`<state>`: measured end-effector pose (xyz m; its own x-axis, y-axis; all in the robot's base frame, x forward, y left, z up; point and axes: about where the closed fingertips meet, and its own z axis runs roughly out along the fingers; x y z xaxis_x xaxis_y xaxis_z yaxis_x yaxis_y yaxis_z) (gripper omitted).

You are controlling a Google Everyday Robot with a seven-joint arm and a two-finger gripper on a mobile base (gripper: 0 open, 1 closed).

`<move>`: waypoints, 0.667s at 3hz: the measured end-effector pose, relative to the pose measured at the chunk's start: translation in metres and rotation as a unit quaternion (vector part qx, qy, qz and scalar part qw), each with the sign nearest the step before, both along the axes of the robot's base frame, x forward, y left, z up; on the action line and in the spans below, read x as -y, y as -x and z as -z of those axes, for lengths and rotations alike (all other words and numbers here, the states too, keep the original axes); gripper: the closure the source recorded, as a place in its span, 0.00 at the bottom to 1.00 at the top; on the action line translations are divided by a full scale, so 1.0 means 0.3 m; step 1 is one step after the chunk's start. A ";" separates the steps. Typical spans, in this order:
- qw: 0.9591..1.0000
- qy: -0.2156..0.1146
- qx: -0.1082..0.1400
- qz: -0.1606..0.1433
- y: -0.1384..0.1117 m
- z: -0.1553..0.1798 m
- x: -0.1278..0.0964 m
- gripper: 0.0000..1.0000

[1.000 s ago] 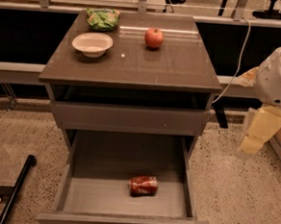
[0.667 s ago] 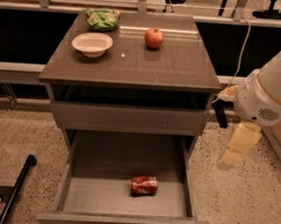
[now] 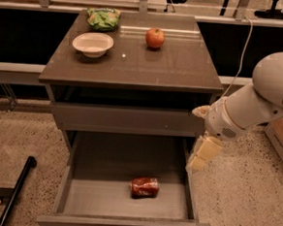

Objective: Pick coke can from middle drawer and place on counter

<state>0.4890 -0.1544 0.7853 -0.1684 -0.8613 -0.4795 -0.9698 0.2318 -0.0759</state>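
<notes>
The coke can (image 3: 144, 187) lies on its side in the open middle drawer (image 3: 77, 198), near the front. Its markings cannot be read. The gripper (image 3: 204, 153) hangs above the drawer's right wall and holds nothing. It is open.

High frontal view over counter (image 3: 178, 69) and drawer (image 3: 101, 199); jaws at right.

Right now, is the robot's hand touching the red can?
Apart. The camera view shows the gripper by the middle drawer's right wall, with bare drawer bottom between it and the coke can.
</notes>
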 end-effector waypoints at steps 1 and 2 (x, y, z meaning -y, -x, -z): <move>1.000 0.001 -0.012 0.002 0.018 0.046 -0.011 0.00; 1.000 -0.025 -0.002 -0.016 0.020 0.122 -0.092 0.00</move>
